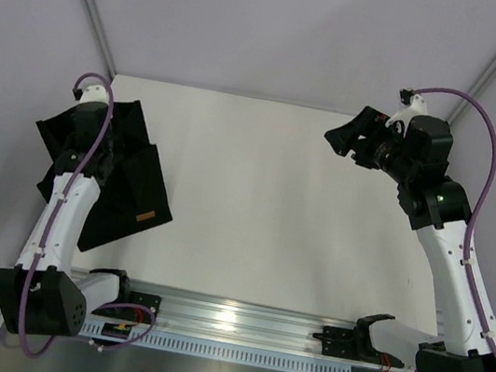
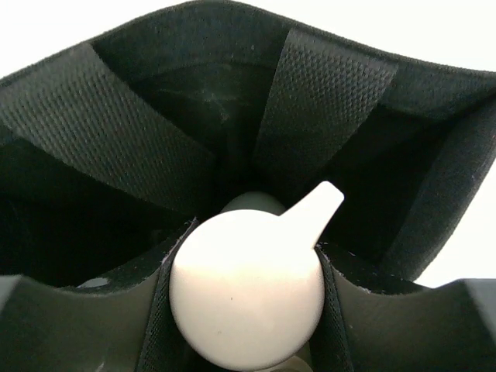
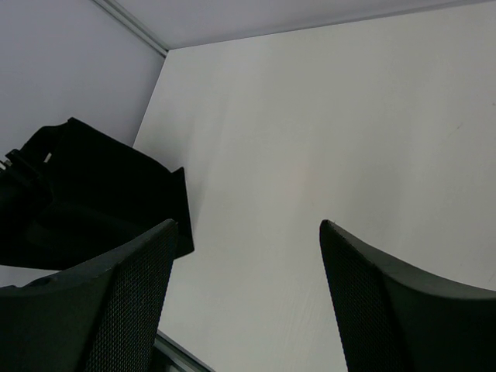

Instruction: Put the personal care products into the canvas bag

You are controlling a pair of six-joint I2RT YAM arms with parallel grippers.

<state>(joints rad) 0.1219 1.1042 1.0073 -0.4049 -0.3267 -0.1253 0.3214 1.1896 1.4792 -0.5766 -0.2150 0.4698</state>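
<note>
The canvas bag (image 1: 129,191) is black with a small tan label (image 1: 142,217) and lies at the table's left side. My left arm reaches into its open mouth. In the left wrist view my left gripper (image 2: 248,260) is shut on a personal care product: a bottle with a pale round cap (image 2: 244,291) and a spout, with a sliver of grey body (image 2: 252,203) behind it. The black lining of the bag (image 2: 325,85) surrounds the bottle. My right gripper (image 1: 350,138) hangs open and empty above the table's far right; its own view shows the right gripper (image 3: 248,229) over bare table, with the bag (image 3: 93,194) to its left.
The white table (image 1: 273,209) is bounded by pale walls at the back and sides. A metal rail (image 1: 236,321) with both arm bases runs along the near edge.
</note>
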